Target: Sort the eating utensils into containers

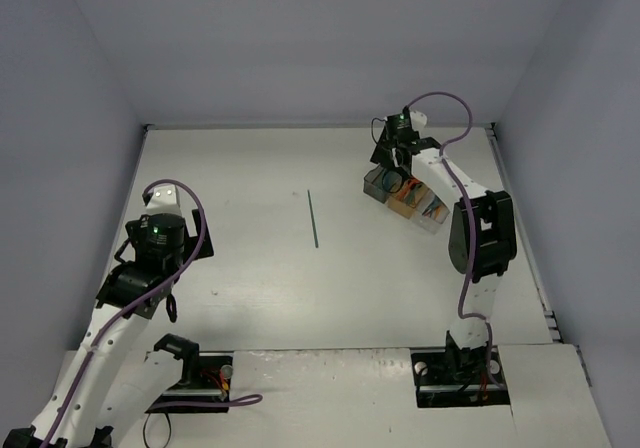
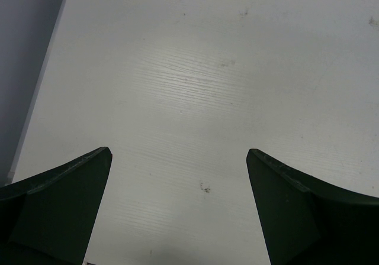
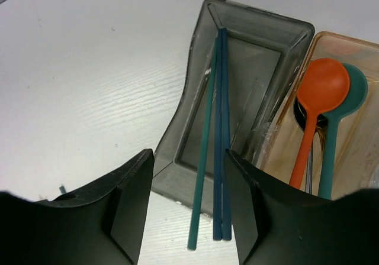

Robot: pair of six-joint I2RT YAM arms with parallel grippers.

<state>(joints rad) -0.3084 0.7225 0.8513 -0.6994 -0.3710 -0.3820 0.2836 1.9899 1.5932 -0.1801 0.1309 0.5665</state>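
Observation:
The three containers stand in a row at the back right: smoky grey [image 1: 376, 185], orange-tan [image 1: 406, 201], clear [image 1: 434, 213]. In the right wrist view the grey bin [image 3: 177, 141] holds one slim teal stick [image 3: 204, 141] and two blue ones [image 3: 222, 129], their near ends over the rim. The orange-tan bin [image 3: 355, 152] holds an orange spoon [image 3: 320, 93], a teal spoon [image 3: 339, 123] and silver pieces. My right gripper [image 3: 188, 155] hangs open over the grey bin's near end [image 1: 397, 175], one finger on each side of the stick ends. My left gripper [image 2: 179, 152] is open and empty over bare table.
One slim dark teal stick [image 1: 313, 219] lies alone mid-table, running front to back. The enclosure walls stand close behind and to the right of the bins. The left wall [image 2: 23, 52] is near my left gripper [image 1: 150, 290].

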